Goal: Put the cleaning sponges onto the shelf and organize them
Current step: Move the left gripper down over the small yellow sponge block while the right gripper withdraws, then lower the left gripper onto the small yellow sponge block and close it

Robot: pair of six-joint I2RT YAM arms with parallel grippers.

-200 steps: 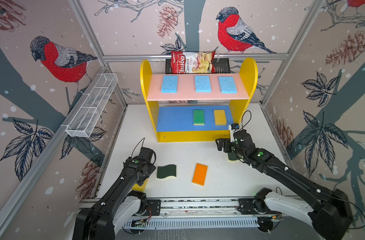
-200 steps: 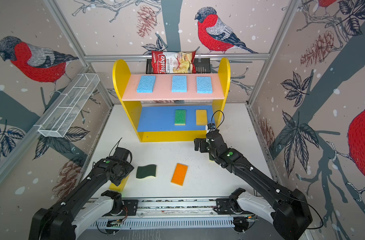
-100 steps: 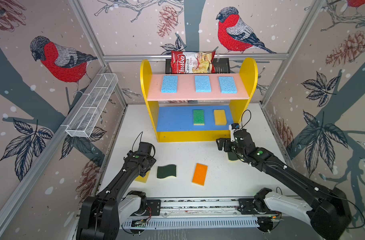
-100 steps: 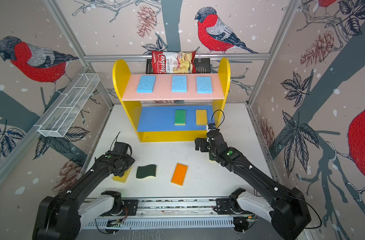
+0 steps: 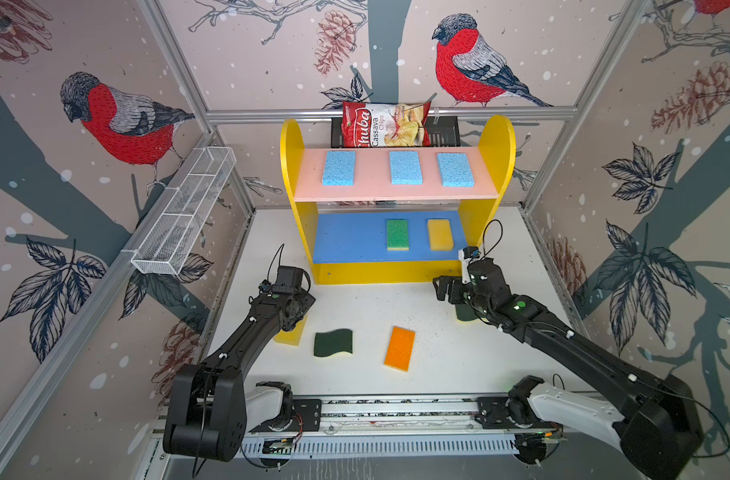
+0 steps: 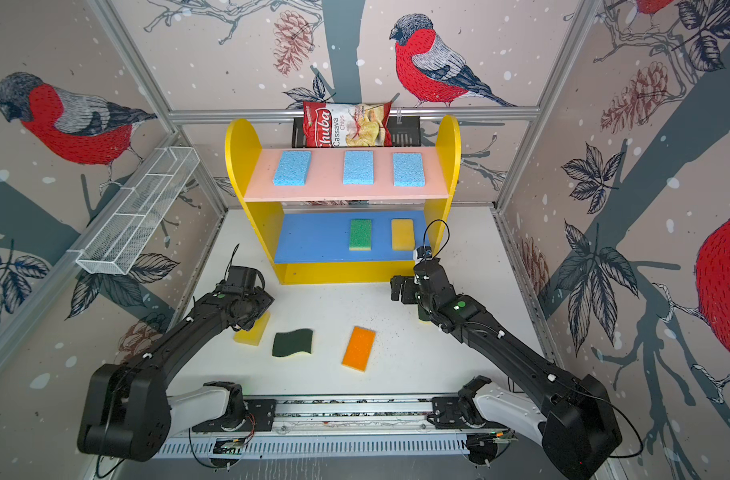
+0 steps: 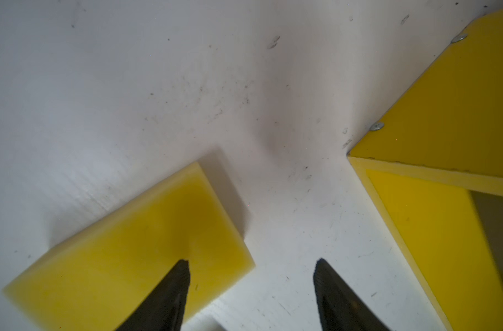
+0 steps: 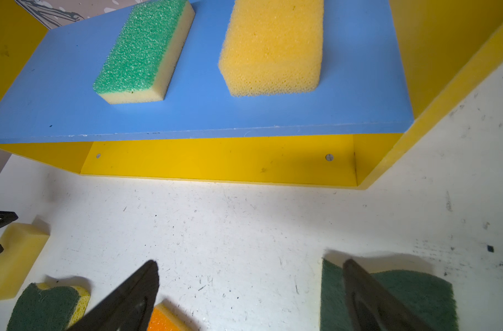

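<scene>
The shelf stands at the back with three light blue sponges on its pink board and a green-topped sponge and a yellow sponge on its blue board. On the table lie a yellow sponge, a wavy dark green sponge, an orange-topped sponge and another dark green sponge under my right arm. My left gripper is open low over the yellow sponge, one finger above it, the other above bare table. My right gripper is open and empty.
A red chips bag leans in a black rack behind the shelf. A white wire basket hangs on the left wall. The arms' rail runs along the front edge. The shelf's yellow corner is close beside my left gripper.
My left gripper has moved away from the front edge toward the shelf, and the yellow sponge has moved along with it. The right arm has hardly moved.
</scene>
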